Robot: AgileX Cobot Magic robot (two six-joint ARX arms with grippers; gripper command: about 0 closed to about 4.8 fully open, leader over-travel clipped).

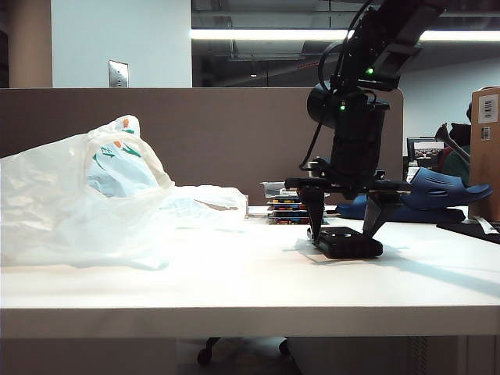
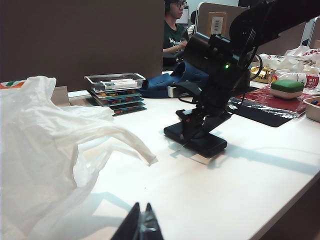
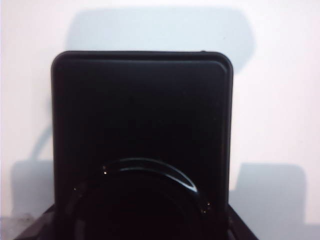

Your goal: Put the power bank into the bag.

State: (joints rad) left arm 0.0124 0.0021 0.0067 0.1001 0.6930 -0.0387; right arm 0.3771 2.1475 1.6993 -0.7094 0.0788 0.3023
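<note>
Black plastic fills most of the right wrist view: the power bank (image 3: 142, 120) lies flat on the white table (image 3: 275, 100), the ring mark on its top showing as a thin bright curve. The fingers themselves show at the bottom of that picture.

In the exterior view the right gripper (image 1: 344, 226) points down at a slant over the power bank (image 1: 348, 244), right of the table's middle. Its jaws stand wide, one finger at each side of the slab, tips down at its edges; whether the pads press it cannot be told, and the slab rests on the table (image 1: 234, 289).

The left gripper (image 2: 141, 226) shows only as two dark fingertips, pressed together with nothing between them, cut off by the frame edge, well above the near table beside the bag (image 2: 45, 150).

The bag (image 1: 86, 199), crinkled translucent white, sprawls on the left, well apart from the power bank; its green and orange print is folded and unreadable.

Behind the gripper a stack of clear cases (image 1: 283, 205) is partly hidden by it. Blue slippers (image 1: 433, 191) lie at the far right. A cardboard box (image 1: 486, 148) is cut off by the edge; its barcode label is too small to read. A seated person (image 2: 174, 30) shows beyond the partition, the shirt's writing illegible.
</note>
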